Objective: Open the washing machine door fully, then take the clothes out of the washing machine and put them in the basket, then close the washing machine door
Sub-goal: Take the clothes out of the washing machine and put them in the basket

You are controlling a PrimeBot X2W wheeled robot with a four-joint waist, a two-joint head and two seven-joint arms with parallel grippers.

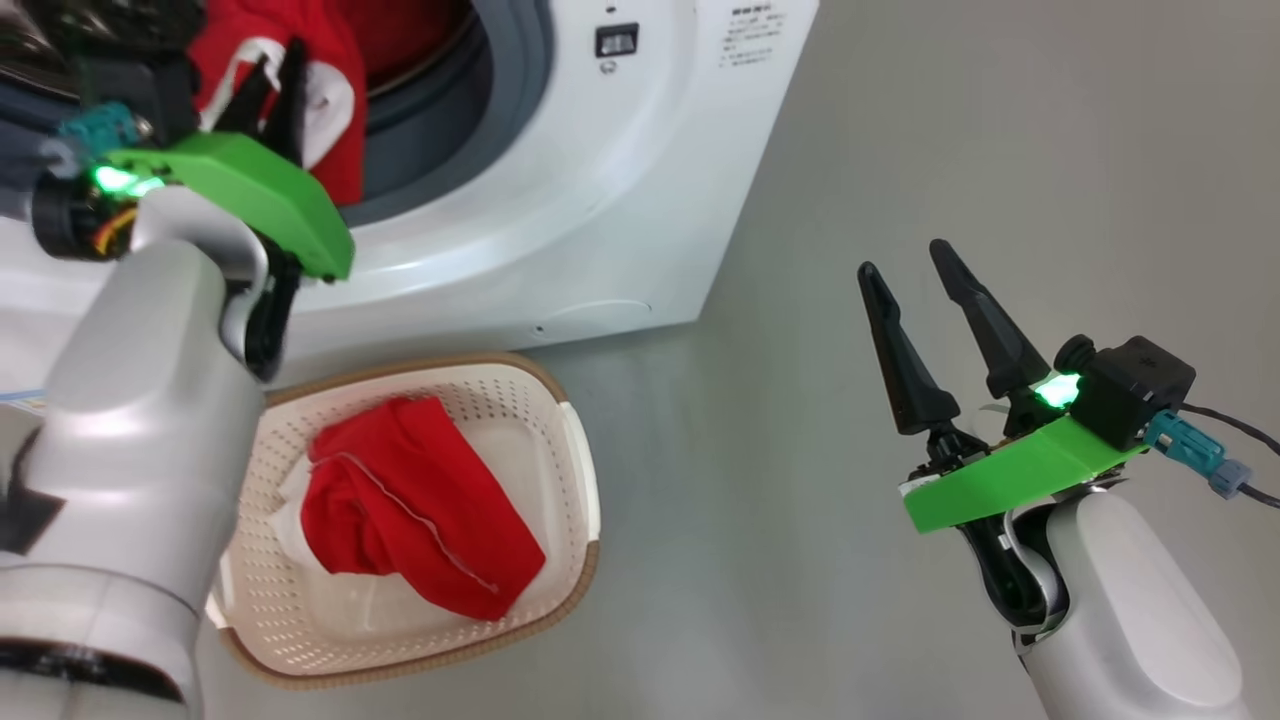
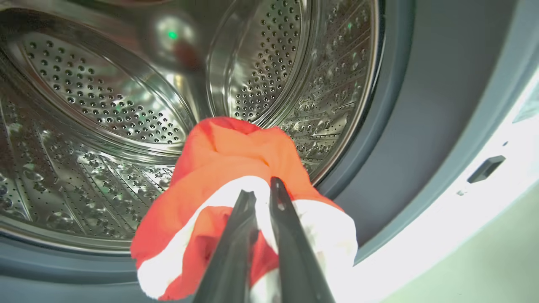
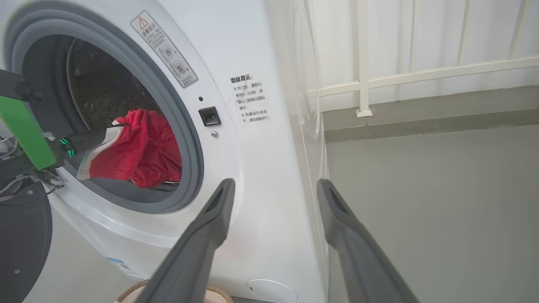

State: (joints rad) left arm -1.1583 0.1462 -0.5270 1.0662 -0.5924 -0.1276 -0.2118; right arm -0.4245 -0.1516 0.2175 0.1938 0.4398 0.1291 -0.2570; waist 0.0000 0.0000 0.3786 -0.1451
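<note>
My left gripper is at the mouth of the washing machine, shut on a red garment with white trim. In the left wrist view that garment hangs bunched from the closed gripper in front of the steel drum. The right wrist view shows the same garment just inside the grey gasket. The door stands open at the left. Another red garment lies in the cream basket on the floor below. My right gripper hangs open and empty off to the right.
Grey floor stretches to the right of the machine. A white railing runs along the wall behind. The basket's brown rim sits close to the machine's base.
</note>
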